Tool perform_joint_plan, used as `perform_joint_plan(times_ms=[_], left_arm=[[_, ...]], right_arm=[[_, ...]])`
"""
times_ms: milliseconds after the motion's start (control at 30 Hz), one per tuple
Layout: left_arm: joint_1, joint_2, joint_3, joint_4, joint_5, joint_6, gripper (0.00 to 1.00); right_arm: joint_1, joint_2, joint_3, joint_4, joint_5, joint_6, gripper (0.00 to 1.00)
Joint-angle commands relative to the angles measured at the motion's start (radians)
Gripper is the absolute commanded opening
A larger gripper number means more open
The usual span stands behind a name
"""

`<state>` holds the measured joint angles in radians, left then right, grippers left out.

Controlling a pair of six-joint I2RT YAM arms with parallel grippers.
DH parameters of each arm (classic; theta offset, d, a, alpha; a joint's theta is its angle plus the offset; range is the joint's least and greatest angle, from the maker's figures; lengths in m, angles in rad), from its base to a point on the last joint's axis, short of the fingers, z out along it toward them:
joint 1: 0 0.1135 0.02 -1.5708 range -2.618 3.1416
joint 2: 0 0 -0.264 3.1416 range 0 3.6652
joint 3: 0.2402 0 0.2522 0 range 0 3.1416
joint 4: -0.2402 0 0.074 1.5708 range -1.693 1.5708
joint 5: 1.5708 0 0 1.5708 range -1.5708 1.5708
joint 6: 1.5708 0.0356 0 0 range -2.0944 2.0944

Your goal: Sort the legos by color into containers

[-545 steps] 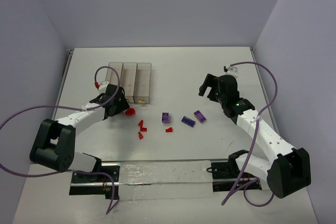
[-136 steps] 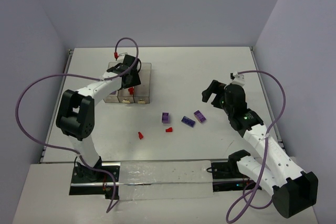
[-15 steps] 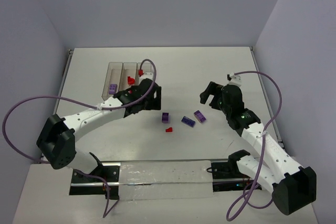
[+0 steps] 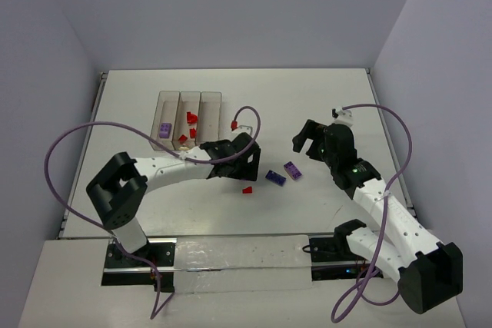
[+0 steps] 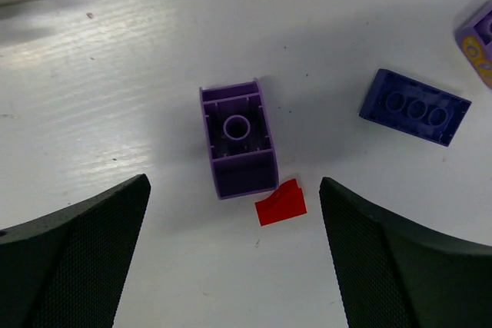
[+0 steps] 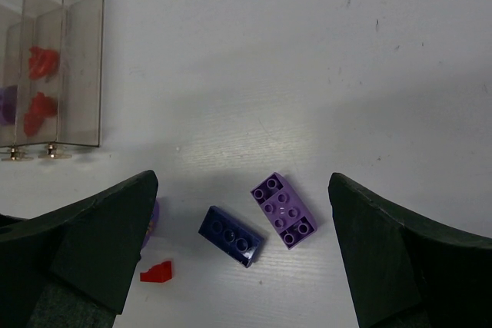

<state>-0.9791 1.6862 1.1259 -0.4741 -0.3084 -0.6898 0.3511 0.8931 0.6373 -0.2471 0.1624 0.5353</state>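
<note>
While the table [image 4: 307, 97] is carrying four loose pieces near its middle, the bins [image 4: 190, 96] are sitting at its far left, the left one holding a purple piece and the middle one red bits. The left gripper [image 5: 233, 182] is hovering over the loose group, jaws spread wide and grasping nothing, framing an upturned purple brick [image 5: 237, 138]. The right gripper [image 6: 242, 182] is hanging off to the right, jaws likewise apart and empty. A dark brick [image 5: 415, 107] and a pale brick [image 6: 283, 209] are lying just beside each other between the arms. A red wedge [image 5: 280, 203] is sitting just beside the purple brick's corner. Seemingly the left arm is lining up its next pick; descending will be demanding centring on one piece, lest both get caught.
</note>
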Motion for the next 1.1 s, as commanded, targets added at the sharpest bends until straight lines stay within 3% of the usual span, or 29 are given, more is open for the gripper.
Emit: perform_joint_plan(times_ms=[0, 200, 333, 433, 500, 567, 700, 800, 1067], left_arm=[[-0.019, 0.049, 0.064, 0.01, -0.017, -0.036, 0.94], [-0.024, 0.081, 0.066, 0.021, -0.024, -0.045, 0.75], [-0.026, 0.088, 0.074, 0.016, -0.049, -0.041, 0.57], [-0.026, 0.088, 0.085, 0.004, -0.067, -0.035, 0.35], [-0.026, 0.08, 0.106, -0.022, -0.091, -0.031, 0.11], [-0.025, 0.056, 0.131, -0.045, -0.111, -0.018, 0.02], [-0.002, 0.006, 0.177, -0.098, -0.151, 0.009, 0.0], [0.081, -0.04, 0.21, -0.14, -0.17, 0.034, 0.0], [0.468, -0.141, 0.21, -0.141, -0.171, 0.098, 0.0]], right_arm=[[0.01, -0.024, 0.003, 0.023, 0.026, 0.002, 1.0], [0.011, -0.025, 0.0, 0.024, 0.021, 0.006, 1.0], [0.011, -0.028, 0.001, 0.026, 0.023, 0.001, 1.0], [0.011, -0.026, 0.004, 0.024, 0.02, 0.0, 1.0], [0.01, -0.026, 0.005, 0.023, 0.021, 0.002, 1.0], [0.012, -0.029, 0.005, 0.022, 0.022, 0.003, 1.0], [0.011, -0.034, 0.003, 0.02, 0.025, 0.002, 1.0], [0.011, -0.034, 0.004, 0.019, 0.023, 0.002, 1.0], [0.011, -0.031, 0.009, 0.025, 0.019, -0.003, 1.0]])
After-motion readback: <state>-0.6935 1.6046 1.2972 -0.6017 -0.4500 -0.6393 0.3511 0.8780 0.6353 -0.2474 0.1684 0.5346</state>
